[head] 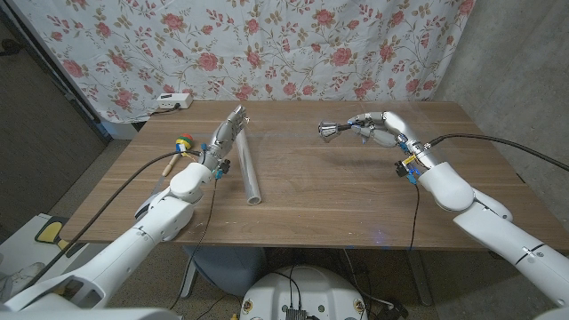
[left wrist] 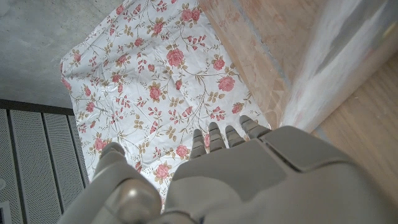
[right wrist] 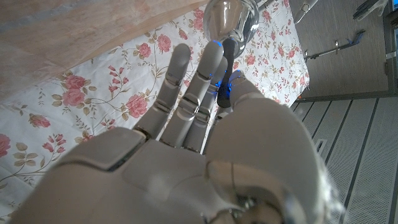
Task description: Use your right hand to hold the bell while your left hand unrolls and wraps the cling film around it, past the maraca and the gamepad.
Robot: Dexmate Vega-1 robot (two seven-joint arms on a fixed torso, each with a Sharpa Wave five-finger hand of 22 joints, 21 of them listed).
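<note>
My right hand (head: 380, 130) is raised over the table's far right and holds a silver bell (head: 330, 131) by its dark handle, mouth pointing to picture left. In the right wrist view the bell (right wrist: 229, 17) shines beyond my fingertips (right wrist: 214, 59), its handle pinched among them. The cling film roll (head: 248, 167) lies on the wood left of centre, running away from me. My left hand (head: 226, 135) stands close along its left side, fingers stretched out and apart, nothing in them. The left wrist view shows the roll (left wrist: 339, 59) blurred beside that hand (left wrist: 249, 174). A colourful maraca (head: 181, 147) lies left of the left hand.
A white box (head: 171, 101) sits at the table's far left corner. A floral cloth (head: 293, 53) hangs behind the table (head: 338, 204). My left arm's cable (head: 116, 200) runs off the left edge.
</note>
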